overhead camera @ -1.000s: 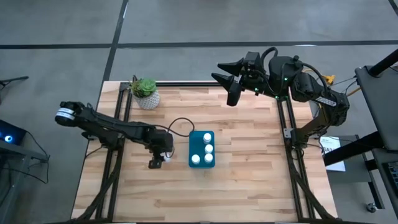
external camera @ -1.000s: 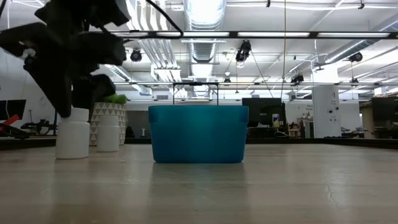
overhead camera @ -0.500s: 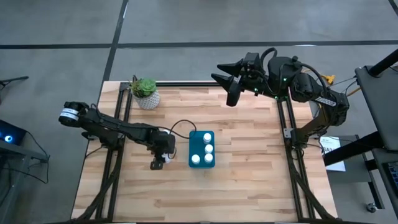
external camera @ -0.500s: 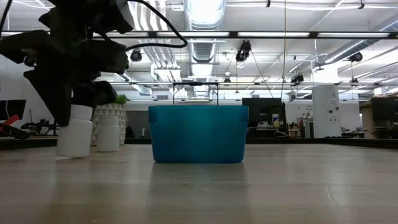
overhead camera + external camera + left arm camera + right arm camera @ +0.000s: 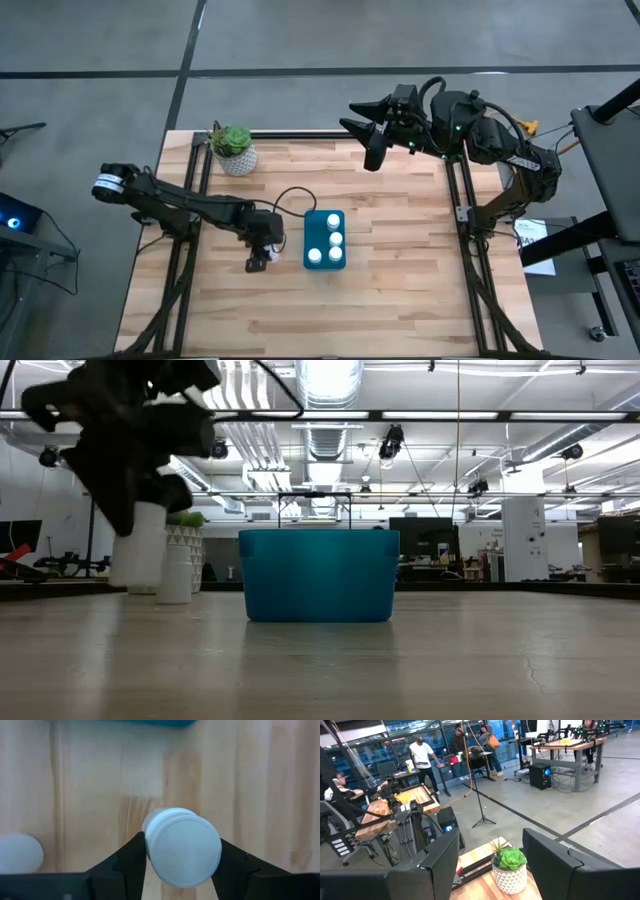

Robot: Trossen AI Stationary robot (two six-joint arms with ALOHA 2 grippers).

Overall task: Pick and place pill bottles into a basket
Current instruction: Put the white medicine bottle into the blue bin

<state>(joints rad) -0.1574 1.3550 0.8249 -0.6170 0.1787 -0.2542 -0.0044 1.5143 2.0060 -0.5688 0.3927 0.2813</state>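
The teal basket (image 5: 325, 240) stands mid-table and holds four white pill bottles (image 5: 335, 239). It also shows in the low view (image 5: 318, 575). My left gripper (image 5: 258, 262) is just left of the basket, shut on another white pill bottle (image 5: 182, 845), which shows lifted and tilted in the low view (image 5: 140, 545). A further bottle (image 5: 176, 572) stands on its base on the table behind it, and also shows in the left wrist view (image 5: 17, 852). My right gripper (image 5: 368, 128) waits open and empty, high over the table's far edge. My left gripper pinches the bottle's upper end between its two fingers, one on each side of the cap (image 5: 152, 845). The fingers (image 5: 127, 862) come from above, pointing down. The bottle hangs below them, tilted, its lower end (image 5: 135, 572) clear of the table.
A white patterned plant pot with a green plant (image 5: 237, 150) stands at the table's far left corner. A black cable (image 5: 290, 195) loops over the table between the left arm and the basket. Bare wood lies to the right of and in front of the basket.
My left gripper has gone up and a little toward the basket with the bottle. The bottle stood on the table a second ago and now hangs tilted, lifted clear. The other bottle has stayed in place.
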